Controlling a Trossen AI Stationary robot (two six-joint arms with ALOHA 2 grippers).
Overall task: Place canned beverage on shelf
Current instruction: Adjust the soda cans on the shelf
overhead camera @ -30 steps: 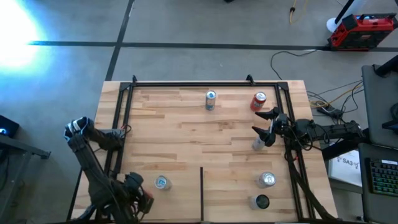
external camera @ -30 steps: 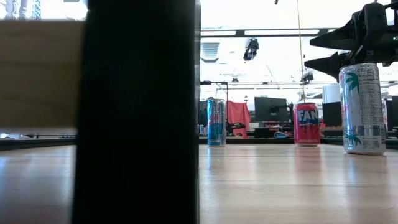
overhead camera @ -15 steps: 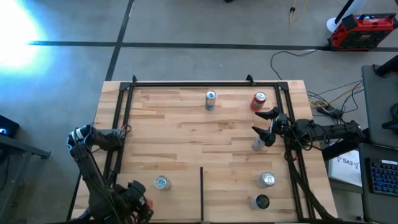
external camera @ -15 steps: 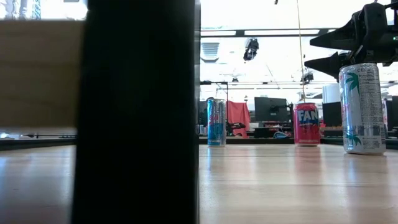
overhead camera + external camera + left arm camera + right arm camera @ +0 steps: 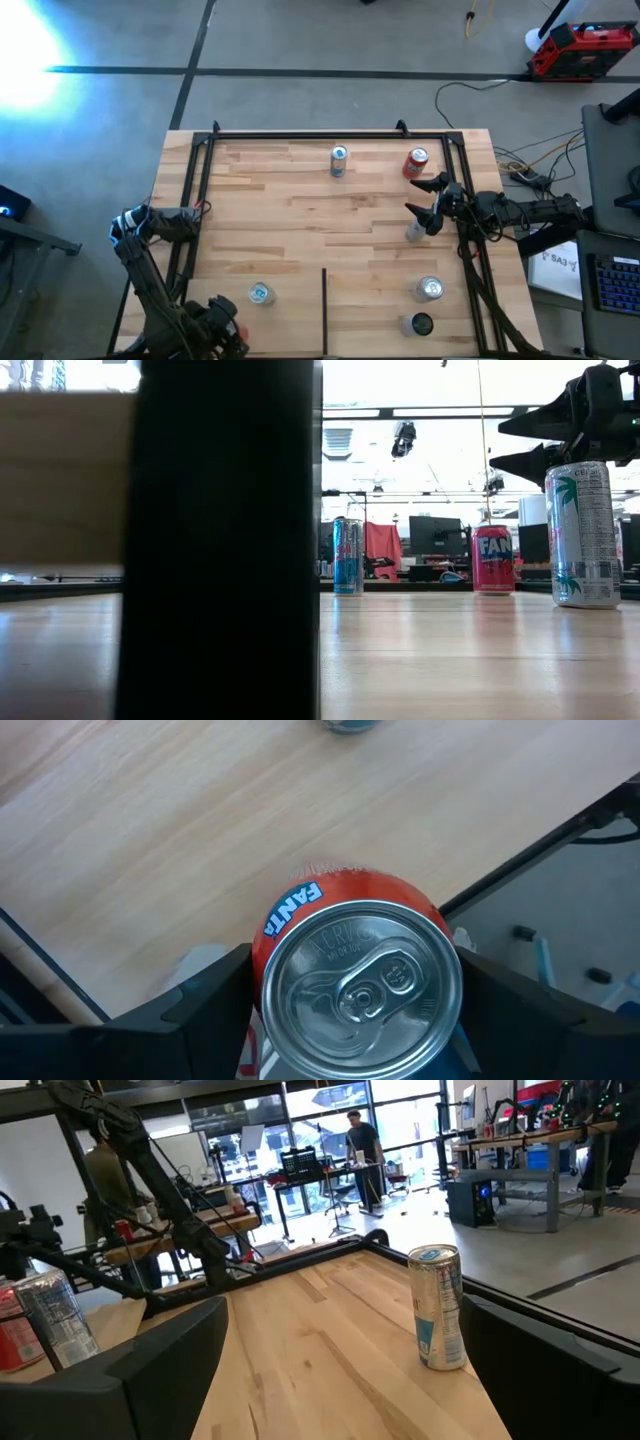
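Observation:
In the left wrist view my left gripper (image 5: 360, 992) is shut on an orange canned beverage (image 5: 358, 982), seen from above with its silver top toward the camera. In the high view this gripper (image 5: 225, 335) hangs over the near left corner of the shelf (image 5: 300, 215), a light wooden board in black rails. My right gripper (image 5: 412, 197) waits open and level at the shelf's right side, just above a white can (image 5: 415, 232). My left gripper pinches the orange can between its two fingers (image 5: 215, 1000), one on each side of the can's wall (image 5: 262, 952) near its top. The fingers come from above, pointing down. The can stands upright in the hold; its base is hidden beneath it.
Several other cans stand on the shelf: a blue one (image 5: 338, 160) and a red one (image 5: 416, 163) at the far edge, a silver-topped one (image 5: 260, 293) close to my left gripper, and two more (image 5: 428, 289) (image 5: 421, 324) near right. A thin black divider strip (image 5: 324, 310) runs up from the near edge.
My left gripper has carried the orange can toward the table's near edge, still pointing down and still shut on it. My right arm has kept still.

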